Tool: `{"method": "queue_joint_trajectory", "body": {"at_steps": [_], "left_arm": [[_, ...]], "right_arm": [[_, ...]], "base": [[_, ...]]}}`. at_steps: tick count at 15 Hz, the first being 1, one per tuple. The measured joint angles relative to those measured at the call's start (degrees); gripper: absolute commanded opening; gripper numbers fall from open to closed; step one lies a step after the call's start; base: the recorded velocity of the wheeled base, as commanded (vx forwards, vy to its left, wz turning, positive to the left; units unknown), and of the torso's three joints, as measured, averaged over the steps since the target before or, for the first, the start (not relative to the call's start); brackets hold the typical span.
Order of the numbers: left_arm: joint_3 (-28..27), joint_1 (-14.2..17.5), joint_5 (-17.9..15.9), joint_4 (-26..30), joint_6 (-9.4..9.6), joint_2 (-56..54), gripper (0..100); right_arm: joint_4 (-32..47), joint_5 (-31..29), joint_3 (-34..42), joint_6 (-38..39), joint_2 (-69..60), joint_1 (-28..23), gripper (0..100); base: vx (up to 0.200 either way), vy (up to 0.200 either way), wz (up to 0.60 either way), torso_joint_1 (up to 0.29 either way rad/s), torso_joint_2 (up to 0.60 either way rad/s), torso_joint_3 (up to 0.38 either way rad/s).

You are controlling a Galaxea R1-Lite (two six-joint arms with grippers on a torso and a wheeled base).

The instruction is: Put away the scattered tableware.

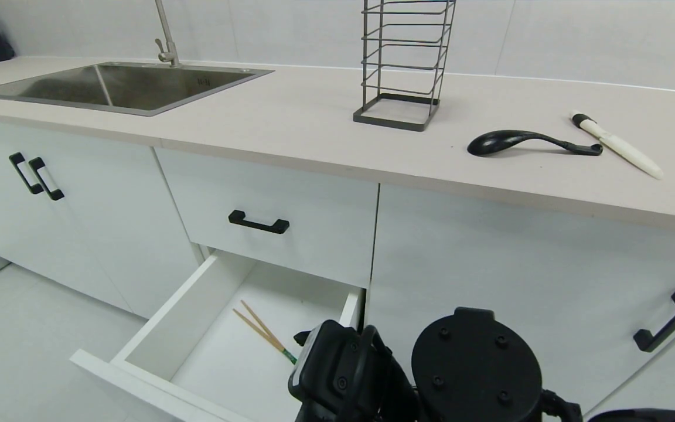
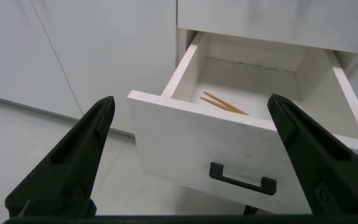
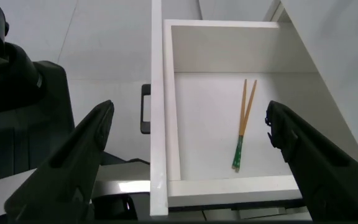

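My left pincer [image 2: 190,99] is released, its two black fingers spread wide with nothing between them, and it hangs in front of the pulled-out white drawer [image 1: 176,308], above the black bar handle [image 2: 241,180]. My right pincer [image 3: 190,107] is spread wide too and holds nothing; it hangs over the same drawer. On the drawer floor lies a pair of slim wooden chopsticks with green ends [image 3: 244,124]. Their long axis runs across the drawer, roughly parallel with its front panel, and the green ends point to my right. The two sticks meet at the green ends and splay slightly at the bare wooden ends. Up on the pale table [image 1: 290,117] a glossy black ladle with an arched handle [image 1: 507,139] lies lengthwise along the table, its bowl toward my left and its handle end toward my right. Just beside that handle end lies a cream-white knife-shaped utensil with a black end [image 1: 616,145], set slantwise, with the black end toward the wall and the pale tip toward the table's front edge. I cannot tell whether the two touch. Left of the ladle stands a dark wire rack [image 1: 396,120], and further left a steel sink [image 1: 138,88] is sunk into the table.
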Motion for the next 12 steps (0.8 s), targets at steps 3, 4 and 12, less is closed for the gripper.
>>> {"method": "queue_joint_trajectory", "body": {"at_steps": [3,4,12], "left_arm": [[0.00,0.00,0.00,-0.05,0.02,0.00,100],[0.00,0.00,0.02,0.02,0.00,0.00,100],[0.00,-0.01,0.02,0.00,0.00,0.00,100]], "right_arm": [[0.01,0.12,-0.06,-0.41,-0.09,0.06,100],[0.04,0.12,-0.11,-0.44,-0.11,-0.02,100],[0.09,0.11,-0.06,-0.39,0.00,-0.11,100]], "base": [[0.000,0.000,0.00,0.175,-0.11,-0.046],[0.000,0.000,0.00,0.232,-0.03,-0.115],[0.000,0.000,0.00,0.225,-0.51,-0.206]]}}
